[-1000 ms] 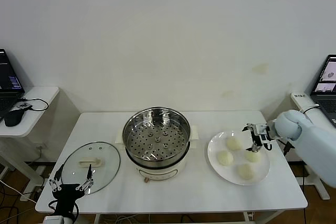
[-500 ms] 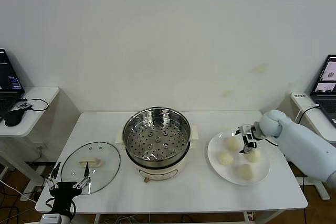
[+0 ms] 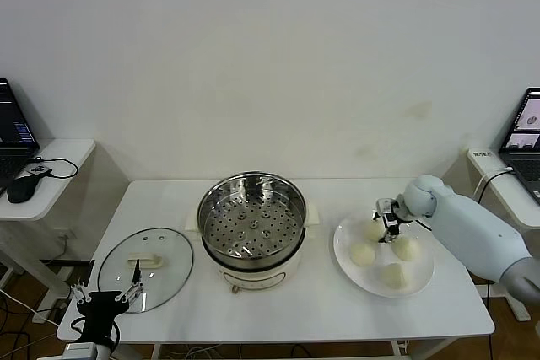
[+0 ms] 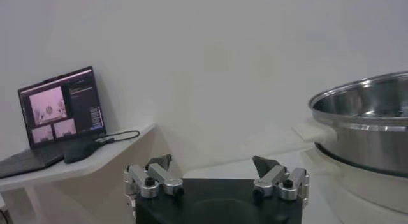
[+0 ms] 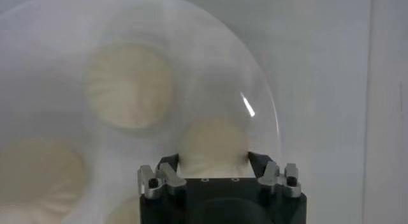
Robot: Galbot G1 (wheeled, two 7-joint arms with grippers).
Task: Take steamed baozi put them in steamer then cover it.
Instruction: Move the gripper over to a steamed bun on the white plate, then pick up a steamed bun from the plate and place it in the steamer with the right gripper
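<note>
A white bench (image 3: 329, 314) is standing against a plain pale wall, with laptops on side tables at either end. The right claw (image 3: 386, 223) is closing on the back bun (image 5: 213, 144) of the steamed baozi on the white plate (image 3: 422, 280), its fingers (image 5: 169, 169) pressing the bun's two sides. Three more buns are lying just beside and nearer the robot than the claw. Well off to the claw's left, the steamer (image 3: 251, 223) is sitting open, perforated tray bare; beyond it the cover (image 3: 145, 267) is lying flat on the bench. The left claw (image 3: 105, 301), spread wide and holding nothing, is waiting at the bench's near edge beside the cover.

The bun looks soft, so the grip should probably be staying gentle; lifting straight up before swinging left would avoid nudging neighbours, and clearing the steamer's rim matters before lowering.
</note>
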